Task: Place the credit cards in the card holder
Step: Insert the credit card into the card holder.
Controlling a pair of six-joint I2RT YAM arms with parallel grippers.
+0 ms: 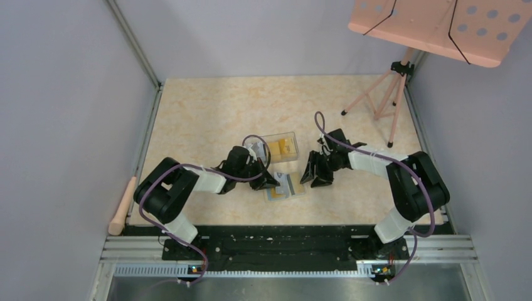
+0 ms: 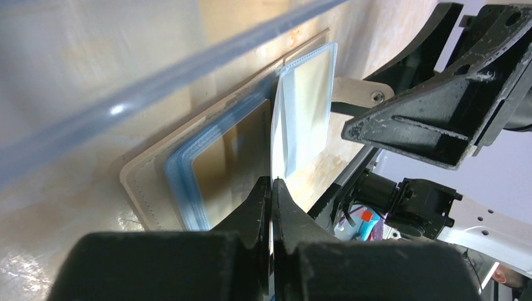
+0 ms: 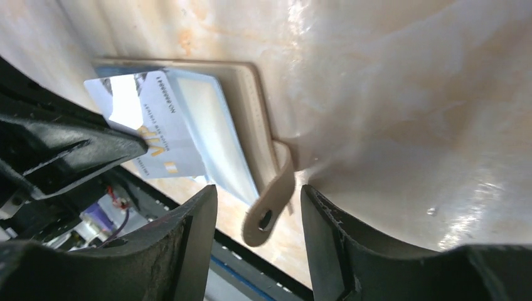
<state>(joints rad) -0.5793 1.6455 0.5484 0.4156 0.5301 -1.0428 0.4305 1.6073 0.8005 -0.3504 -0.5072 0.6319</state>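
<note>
Where our left claw (image 2: 271,188) clenches one card (image 3: 150,125) by its edge, that card lies partly over the blue pockets (image 3: 216,125) of the open holder (image 3: 251,113) — flat on the table (image 1: 207,113). Our right claw (image 3: 258,191) gapes, astride the holder's strap (image 3: 279,182). Beyond, more cards (image 1: 282,149) sit in a clear box (image 1: 296,147).

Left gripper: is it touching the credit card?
Touching. The left wrist view shows the left gripper with both fingers closed on the credit card, pinching it by its thin edge.
</note>
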